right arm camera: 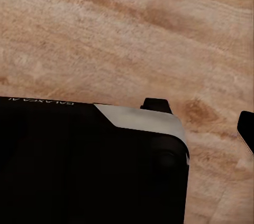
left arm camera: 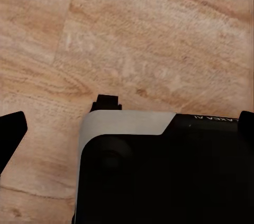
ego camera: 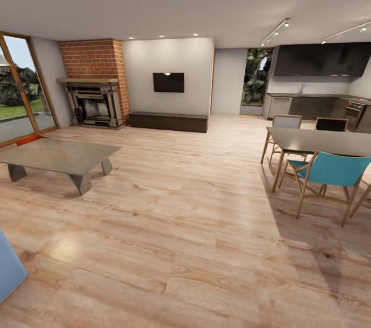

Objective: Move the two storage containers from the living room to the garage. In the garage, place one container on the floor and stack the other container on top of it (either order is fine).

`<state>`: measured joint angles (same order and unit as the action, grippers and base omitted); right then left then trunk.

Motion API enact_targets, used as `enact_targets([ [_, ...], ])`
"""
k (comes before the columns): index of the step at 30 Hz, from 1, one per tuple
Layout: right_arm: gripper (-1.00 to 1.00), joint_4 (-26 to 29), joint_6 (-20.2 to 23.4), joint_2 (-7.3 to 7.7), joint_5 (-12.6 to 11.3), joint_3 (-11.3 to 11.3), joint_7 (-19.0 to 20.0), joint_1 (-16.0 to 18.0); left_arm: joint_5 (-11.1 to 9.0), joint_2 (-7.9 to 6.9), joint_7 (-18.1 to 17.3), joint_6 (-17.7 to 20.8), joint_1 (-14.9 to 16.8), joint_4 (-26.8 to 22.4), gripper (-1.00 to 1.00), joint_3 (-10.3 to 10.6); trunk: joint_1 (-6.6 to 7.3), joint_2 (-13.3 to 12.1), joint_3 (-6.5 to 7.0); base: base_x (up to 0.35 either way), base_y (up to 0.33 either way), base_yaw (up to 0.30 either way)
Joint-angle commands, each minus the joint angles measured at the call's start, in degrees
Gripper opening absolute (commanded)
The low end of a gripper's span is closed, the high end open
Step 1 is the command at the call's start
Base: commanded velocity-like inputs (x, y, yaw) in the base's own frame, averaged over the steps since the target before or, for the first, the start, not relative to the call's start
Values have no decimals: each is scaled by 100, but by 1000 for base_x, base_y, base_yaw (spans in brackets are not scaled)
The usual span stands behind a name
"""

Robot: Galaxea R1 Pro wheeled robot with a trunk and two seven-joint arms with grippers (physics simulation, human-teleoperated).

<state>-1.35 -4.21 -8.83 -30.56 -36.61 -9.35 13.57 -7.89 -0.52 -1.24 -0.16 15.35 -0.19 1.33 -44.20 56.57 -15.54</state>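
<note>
- The head view looks across the living room: plank floor, a low table at the left, glass doors behind it, a brick fireplace, a TV on the far wall.
- To the right stand a dining table and a teal chair; a kitchen counter lies beyond.
- A strip of orange-red shows on the floor behind the low table's far edge, near the doors. I judge it to be a container; too little shows to tell its long axis, or whether both bins are there.
- A blue corner at the lower left edge is probably the sofa.
- Left gripper: two dark fingertips stand apart over bare planks, nothing between them, so the fingers look spread and empty.
- Right gripper: the same, one tip near the body and the other at the picture's edge, apart, holding nothing.
- Both wrist views look down past the robot's body at the floor.
- The coming move turns on this: the orange strip lies well off to the robot's left and ahead, beyond the low table, far from either hand. The left arm is on the nearer side, but the base has to turn and drive round the table before any reach counts.
</note>
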Motion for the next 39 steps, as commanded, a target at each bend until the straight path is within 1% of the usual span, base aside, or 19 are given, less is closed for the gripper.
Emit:
enact_targets([
  [1, 100, -14, -28, -5, -56, -48, -6, 6, -55, -1, -14, -2, 3, 1, 100, 17, -4, 4, -7, 322, 0, 0],
  [39, 100, -14, -28, -5, -56, -48, -6, 6, -57, -1, -13, 7, 3, 1, 100, 17, -4, 4, -7, 322, 0, 0],
])
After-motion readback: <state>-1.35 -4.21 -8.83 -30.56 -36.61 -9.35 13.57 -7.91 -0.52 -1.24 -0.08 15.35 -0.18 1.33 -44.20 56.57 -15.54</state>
